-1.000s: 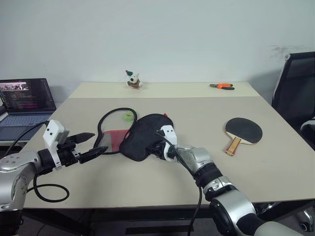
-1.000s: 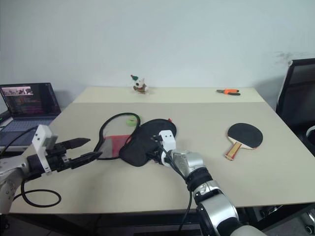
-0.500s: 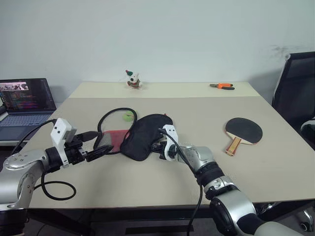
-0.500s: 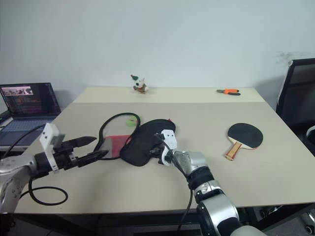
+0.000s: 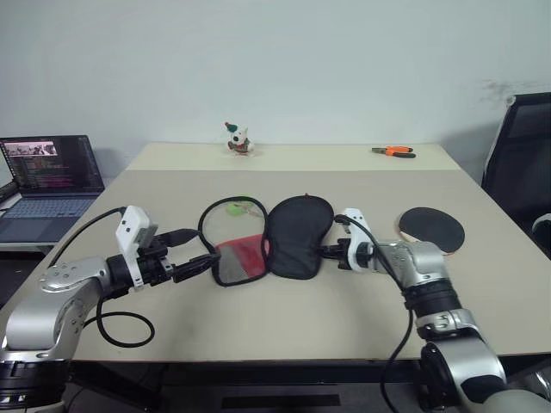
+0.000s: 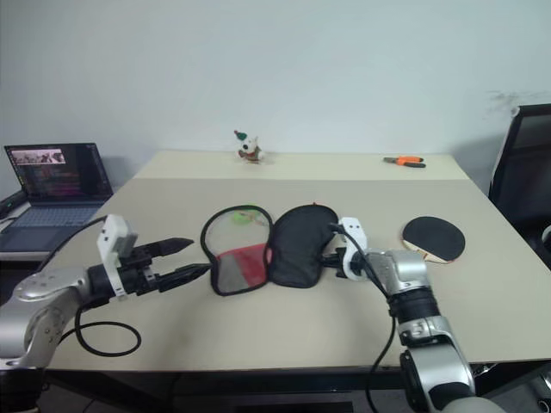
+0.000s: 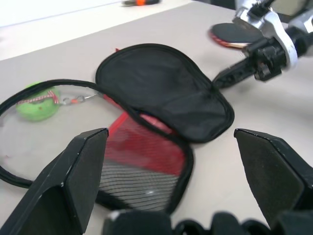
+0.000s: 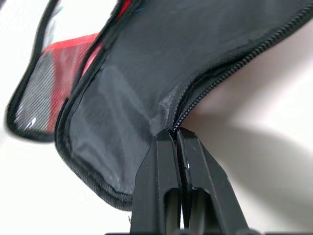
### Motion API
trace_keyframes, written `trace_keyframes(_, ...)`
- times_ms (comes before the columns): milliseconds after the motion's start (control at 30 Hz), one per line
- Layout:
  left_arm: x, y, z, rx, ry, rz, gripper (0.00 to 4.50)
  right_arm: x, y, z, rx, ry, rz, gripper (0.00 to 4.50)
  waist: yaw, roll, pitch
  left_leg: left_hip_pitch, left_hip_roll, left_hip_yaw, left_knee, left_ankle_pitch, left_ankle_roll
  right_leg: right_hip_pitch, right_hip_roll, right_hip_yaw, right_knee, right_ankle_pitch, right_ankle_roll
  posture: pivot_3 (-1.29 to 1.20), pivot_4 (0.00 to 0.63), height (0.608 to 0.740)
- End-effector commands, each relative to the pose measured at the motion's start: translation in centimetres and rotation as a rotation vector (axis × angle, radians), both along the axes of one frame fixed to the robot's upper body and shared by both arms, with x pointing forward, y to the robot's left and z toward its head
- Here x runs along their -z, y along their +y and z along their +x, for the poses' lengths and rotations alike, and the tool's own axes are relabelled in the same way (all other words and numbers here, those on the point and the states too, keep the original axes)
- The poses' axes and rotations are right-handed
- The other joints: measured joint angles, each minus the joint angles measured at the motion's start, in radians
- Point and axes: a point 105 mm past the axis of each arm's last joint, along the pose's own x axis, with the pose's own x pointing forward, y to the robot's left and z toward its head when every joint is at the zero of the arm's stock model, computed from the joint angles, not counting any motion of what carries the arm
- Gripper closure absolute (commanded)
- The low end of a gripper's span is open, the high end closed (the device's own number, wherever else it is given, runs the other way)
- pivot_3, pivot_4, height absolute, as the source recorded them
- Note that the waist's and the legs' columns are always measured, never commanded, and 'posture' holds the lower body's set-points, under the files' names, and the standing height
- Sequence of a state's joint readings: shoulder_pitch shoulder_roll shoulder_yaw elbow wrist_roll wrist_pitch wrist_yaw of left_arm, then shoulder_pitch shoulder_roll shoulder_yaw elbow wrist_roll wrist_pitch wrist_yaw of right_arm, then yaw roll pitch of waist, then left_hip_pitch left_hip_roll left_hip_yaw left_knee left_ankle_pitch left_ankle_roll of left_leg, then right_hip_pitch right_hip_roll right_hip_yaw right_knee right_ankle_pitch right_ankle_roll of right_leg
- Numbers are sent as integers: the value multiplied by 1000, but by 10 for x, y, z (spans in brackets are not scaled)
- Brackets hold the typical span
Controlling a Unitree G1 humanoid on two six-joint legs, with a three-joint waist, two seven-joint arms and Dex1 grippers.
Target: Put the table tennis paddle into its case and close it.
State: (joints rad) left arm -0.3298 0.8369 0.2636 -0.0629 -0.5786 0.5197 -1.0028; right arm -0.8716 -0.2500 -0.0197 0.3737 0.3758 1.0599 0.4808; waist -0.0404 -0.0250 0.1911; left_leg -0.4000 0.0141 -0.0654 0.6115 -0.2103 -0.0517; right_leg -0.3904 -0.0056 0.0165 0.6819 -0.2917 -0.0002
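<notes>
While the case [image 5: 274, 247] lies unzipped, pliers [image 5: 393, 151] sit far back.

No text, label, brand or number can be read anywhere. The laptop [image 5: 50, 181], well off beyond the left gripper [image 5: 203, 261] on its outer side, shows a lit screen with coloured lines of text and a small picture strip (all too small to make out). The case [image 5: 274, 247], lying open between the left gripper and the right gripper [image 5: 325, 252], has a red panel, but no lettering on it is legible.
</notes>
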Motion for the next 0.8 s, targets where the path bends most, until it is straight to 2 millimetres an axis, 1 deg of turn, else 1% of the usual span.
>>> trace_keyframes(33,-11,-4,2,39,-45,10,0,-12,-7,-7,-22,-30,13,4472,-3,0,0,0,0,0,0,0,0,0,1,0,0,0,0,0,150,740)
trace_keyframes(200,-11,-9,10,82,-44,21,0,-9,-33,-14,12,-22,-35,4472,0,0,0,0,0,0,0,0,0,0,2,0,0,0,0,0,150,740)
trace_keyframes(300,-11,-11,14,98,-47,22,0,-11,-42,-13,33,-28,-47,4472,-1,0,0,0,-1,1,0,0,0,0,2,0,0,0,0,0,150,740)
trace_keyframes(400,-10,-13,19,120,-50,23,0,-10,-56,-12,55,-47,-94,4472,1,0,0,0,-1,0,0,0,0,0,2,0,0,0,0,0,150,740)
trace_keyframes(533,-8,-15,22,139,-54,26,0,-13,-69,-9,74,-60,-124,4472,4,0,0,0,-1,1,0,0,0,0,3,0,0,0,0,0,150,740)
trace_keyframes(667,-8,-16,24,149,-56,28,0,-16,-76,-5,87,-68,-137,4472,4,0,0,0,-1,1,0,0,0,0,3,0,0,0,0,0,150,740)
trace_keyframes(800,-8,-16,25,150,-59,28,0,-16,-73,-2,75,-94,-173,4472,4,0,0,0,-1,1,0,0,0,0,3,0,0,0,0,0,150,740)
